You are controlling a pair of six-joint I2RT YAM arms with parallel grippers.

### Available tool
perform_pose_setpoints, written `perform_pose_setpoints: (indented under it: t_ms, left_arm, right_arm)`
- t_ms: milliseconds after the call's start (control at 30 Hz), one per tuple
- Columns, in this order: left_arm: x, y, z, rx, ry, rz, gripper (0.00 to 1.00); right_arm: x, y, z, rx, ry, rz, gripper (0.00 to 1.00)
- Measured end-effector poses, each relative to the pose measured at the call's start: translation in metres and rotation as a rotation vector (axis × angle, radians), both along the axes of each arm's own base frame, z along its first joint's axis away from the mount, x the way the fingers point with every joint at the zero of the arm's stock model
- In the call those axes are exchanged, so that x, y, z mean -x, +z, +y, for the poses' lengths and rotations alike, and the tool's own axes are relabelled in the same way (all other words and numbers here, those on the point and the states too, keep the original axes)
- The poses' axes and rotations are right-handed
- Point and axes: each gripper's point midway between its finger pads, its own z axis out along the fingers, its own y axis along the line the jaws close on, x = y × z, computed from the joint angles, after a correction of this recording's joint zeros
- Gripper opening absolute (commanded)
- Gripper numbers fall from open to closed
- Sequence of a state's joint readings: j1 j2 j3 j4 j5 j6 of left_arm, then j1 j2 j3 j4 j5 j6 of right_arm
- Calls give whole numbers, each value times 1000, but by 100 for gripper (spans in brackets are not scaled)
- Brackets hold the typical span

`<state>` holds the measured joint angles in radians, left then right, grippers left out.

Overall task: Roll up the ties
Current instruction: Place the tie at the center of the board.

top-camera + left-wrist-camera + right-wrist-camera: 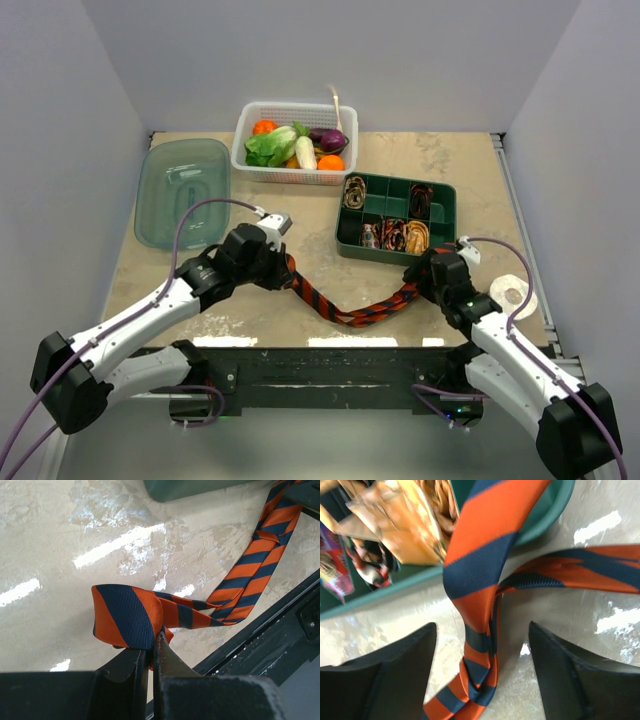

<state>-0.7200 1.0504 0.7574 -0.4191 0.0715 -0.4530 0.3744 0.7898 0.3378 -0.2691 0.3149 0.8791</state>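
My left arm (140, 325) stretches forward and inward from its base at the near edge. My left claw (152, 650) has both fingers pressed together, pinching a fold of the striped tie (127, 615). My right arm (510, 345) angles inward too. My right claw (482, 627) points downward, its fingers (395, 665) spread wide on either side of the tie.

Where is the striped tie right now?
In the top view, the striped tie spans the near middle of the table, from the pinching left hand to the open right hand beside the green tray.
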Motion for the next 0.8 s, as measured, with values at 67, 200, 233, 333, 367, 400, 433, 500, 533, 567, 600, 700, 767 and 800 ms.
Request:
perform_pose_setpoints:
  t_ms: [67, 200, 233, 333, 367, 400, 433, 500, 533, 567, 600, 700, 767, 800]
  left_arm:
    - [3, 1, 4, -1, 11, 1, 0]
    - [6, 11, 11, 17, 27, -36, 0]
    - [6, 16, 12, 27, 30, -52, 0]
    - [6, 27, 15, 48, 38, -87, 0]
    - [6, 29, 16, 51, 39, -98, 0]
    - [5, 31, 16, 52, 39, -107, 0]
    - [5, 32, 17, 53, 38, -110, 0]
    - [6, 31, 17, 49, 37, -110, 0]
    - [6, 30, 17, 44, 35, -106, 0]
    - [6, 28, 18, 38, 35, -101, 0]
    - [6, 25, 18, 26, 36, -91, 0]
    - [9, 15, 21, -8, 38, -57, 0]
    - [11, 10, 24, -31, 40, -33, 0]
    - [12, 9, 26, -43, 44, -25, 0]
  right_arm:
    - [4, -5, 5, -17, 21, 28, 82]
    - [10, -5, 18, -70, 80, 52, 80]
    - [10, -4, 21, -81, 92, 50, 78]
    - [11, 0, 25, -99, 112, 39, 77]
    - [11, 3, 26, -101, 118, 36, 77]
    - [11, 6, 27, -105, 124, 33, 77]
    - [10, 9, 29, -109, 132, 32, 77]
    - [10, 16, 32, -116, 146, 32, 77]
    - [10, 18, 34, -122, 155, 33, 77]
    - [10, 21, 35, -125, 165, 33, 76]
    - [11, 22, 38, -131, 178, 36, 75]
    - [15, 22, 42, -141, 213, 47, 75]
    - [18, 22, 45, -145, 234, 54, 75]
    - [19, 22, 47, -150, 249, 58, 75]
